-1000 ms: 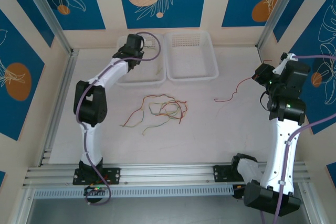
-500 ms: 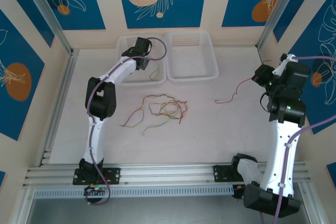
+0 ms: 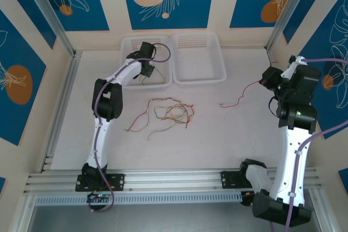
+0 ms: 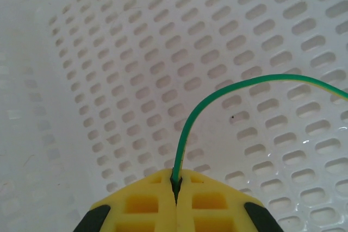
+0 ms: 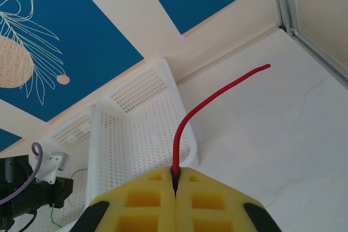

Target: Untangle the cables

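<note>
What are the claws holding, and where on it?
Left claw: a green cable, where along it is unclear. Right claw: a red cable, near one end.

The basket [image 4: 109, 80] is moulded in glossy white perforated plastic, the green cable [image 4: 217, 92] and red cable [image 5: 217, 96] are sheathed in smooth, faintly shiny insulation, the left claw [image 4: 175, 188] and right claw [image 5: 174, 182] are faced in matt yellow plastic, and the smooth, pale, faintly veined table [image 5: 283, 150] is edged by brushed-metal rails [image 3: 174, 179].

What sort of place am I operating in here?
Probably a robot test cell: aluminium frame rails, blue leaf-patterned wall panels, and white perforated plastic baskets near tangled thin coloured wires.
</note>
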Controlling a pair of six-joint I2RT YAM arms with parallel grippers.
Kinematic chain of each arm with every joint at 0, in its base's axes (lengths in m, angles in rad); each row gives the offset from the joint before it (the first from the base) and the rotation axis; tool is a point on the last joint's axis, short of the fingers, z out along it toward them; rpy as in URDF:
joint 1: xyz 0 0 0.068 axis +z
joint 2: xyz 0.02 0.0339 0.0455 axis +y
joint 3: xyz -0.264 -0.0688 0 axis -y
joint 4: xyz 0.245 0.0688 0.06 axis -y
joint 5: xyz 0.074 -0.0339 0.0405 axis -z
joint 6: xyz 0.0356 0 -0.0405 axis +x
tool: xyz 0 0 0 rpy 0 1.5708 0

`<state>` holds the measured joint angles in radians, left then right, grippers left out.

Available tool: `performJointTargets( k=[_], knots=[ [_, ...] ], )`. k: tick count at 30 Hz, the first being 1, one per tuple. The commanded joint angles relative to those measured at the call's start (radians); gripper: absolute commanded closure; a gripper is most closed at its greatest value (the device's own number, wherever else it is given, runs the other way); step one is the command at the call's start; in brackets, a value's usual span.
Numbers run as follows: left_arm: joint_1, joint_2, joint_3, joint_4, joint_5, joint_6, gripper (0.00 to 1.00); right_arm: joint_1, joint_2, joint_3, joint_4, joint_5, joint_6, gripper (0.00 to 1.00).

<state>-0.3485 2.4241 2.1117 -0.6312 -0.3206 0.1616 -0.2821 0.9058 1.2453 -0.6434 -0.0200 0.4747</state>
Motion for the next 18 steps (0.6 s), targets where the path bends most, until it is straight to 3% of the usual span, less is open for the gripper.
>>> performJointTargets(
  k=[1,8,14,18],
  knots=[
    [0.009,0.036,0.054,-0.051,0.026,-0.019,1.00,0.008,-0.014,0.025,0.007,-0.015,0.002,1.00],
    [0.014,0.027,0.067,-0.052,0.017,-0.014,1.00,0.016,-0.014,0.040,-0.001,-0.011,-0.001,1.00],
    [0.014,-0.024,0.068,-0.027,0.010,-0.001,0.73,0.026,-0.018,0.048,-0.006,-0.012,0.005,1.00],
    [0.014,-0.072,0.068,-0.009,-0.014,0.004,0.60,0.033,-0.034,0.051,-0.009,-0.015,0.010,1.00]
  ],
)
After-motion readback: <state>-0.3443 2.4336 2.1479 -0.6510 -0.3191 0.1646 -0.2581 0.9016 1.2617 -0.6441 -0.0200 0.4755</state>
